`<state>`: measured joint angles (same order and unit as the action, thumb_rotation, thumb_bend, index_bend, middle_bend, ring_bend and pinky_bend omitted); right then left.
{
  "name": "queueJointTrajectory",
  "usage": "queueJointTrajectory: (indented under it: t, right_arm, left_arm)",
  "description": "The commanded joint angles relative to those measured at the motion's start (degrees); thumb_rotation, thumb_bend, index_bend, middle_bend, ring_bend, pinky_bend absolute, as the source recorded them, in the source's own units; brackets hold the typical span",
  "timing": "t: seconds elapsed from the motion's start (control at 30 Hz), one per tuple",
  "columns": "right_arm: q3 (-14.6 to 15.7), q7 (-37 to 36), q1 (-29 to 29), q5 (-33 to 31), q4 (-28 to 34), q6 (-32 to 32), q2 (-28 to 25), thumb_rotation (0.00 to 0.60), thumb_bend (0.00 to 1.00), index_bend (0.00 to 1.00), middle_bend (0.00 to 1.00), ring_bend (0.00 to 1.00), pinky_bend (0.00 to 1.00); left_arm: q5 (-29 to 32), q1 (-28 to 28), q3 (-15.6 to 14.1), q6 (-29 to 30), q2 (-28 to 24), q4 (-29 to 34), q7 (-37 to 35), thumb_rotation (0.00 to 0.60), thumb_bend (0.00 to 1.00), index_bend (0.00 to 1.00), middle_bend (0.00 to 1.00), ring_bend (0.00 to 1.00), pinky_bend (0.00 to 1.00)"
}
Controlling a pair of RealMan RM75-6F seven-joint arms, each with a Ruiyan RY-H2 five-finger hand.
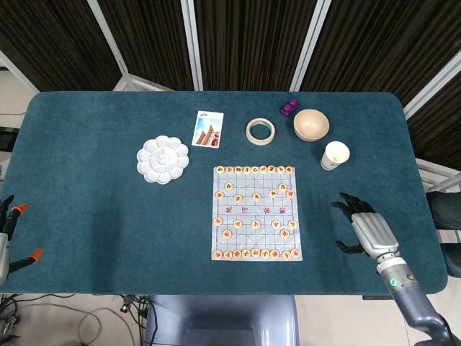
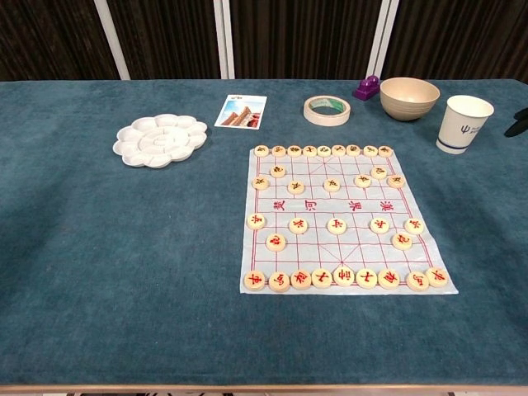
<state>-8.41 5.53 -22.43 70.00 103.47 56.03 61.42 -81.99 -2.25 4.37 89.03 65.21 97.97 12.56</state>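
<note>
A paper chess board point(image 1: 256, 212) point(image 2: 341, 216) lies at the table's middle, with several round wooden pieces on it. My right hand point(image 1: 362, 226) hovers over the blue cloth just right of the board, fingers spread and holding nothing; only a dark fingertip point(image 2: 519, 123) shows at the chest view's right edge. My left hand point(image 1: 10, 232) is at the far left table edge in the head view, orange-tipped fingers apart and empty. A white paper cup point(image 1: 335, 155) point(image 2: 464, 124) stands beyond the right hand.
A white flower-shaped palette point(image 1: 163, 159) point(image 2: 160, 139) sits left of the board. Behind the board lie a picture card point(image 1: 208, 129) point(image 2: 242, 111), a tape roll point(image 1: 260, 131) point(image 2: 327, 110), a beige bowl point(image 1: 311, 125) point(image 2: 409, 97) and a small purple object point(image 1: 289, 108) point(image 2: 367, 87).
</note>
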Motion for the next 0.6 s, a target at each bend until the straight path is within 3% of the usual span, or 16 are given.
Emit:
queueJointTrajectory:
  t: [0.03,0.3,0.6]
  right_arm:
    - [-2.23,5.17,-5.40,-6.89,-0.14,-5.04,1.31,0.600,0.33,0.20,0.01,0.04,0.13]
    - [-1.71,14.01,-11.45,-15.84,-4.99,-6.62,8.31,0.600,0.32,0.27,0.01,0.04,0.13]
    - [0.91,18.80,-12.83,-16.40,-7.22,-3.49,12.69,0.600,0.32,0.34,0.01,0.04,0.13]
  left_arm:
    - [0.22,-0.14,0.00,-0.26,0.24,0.05,0.39,0.600,0.00,0.18,0.02,0.00,0.00]
    - [0.22,-0.22,-0.09,-0.43,0.33,0.03,0.59,0.600,0.00,0.18,0.02,0.00,0.00]
    - [0.93,-0.43,0.08,-0.93,0.58,-0.17,0.91,0.600,0.00,0.18,0.02,0.00,0.00]
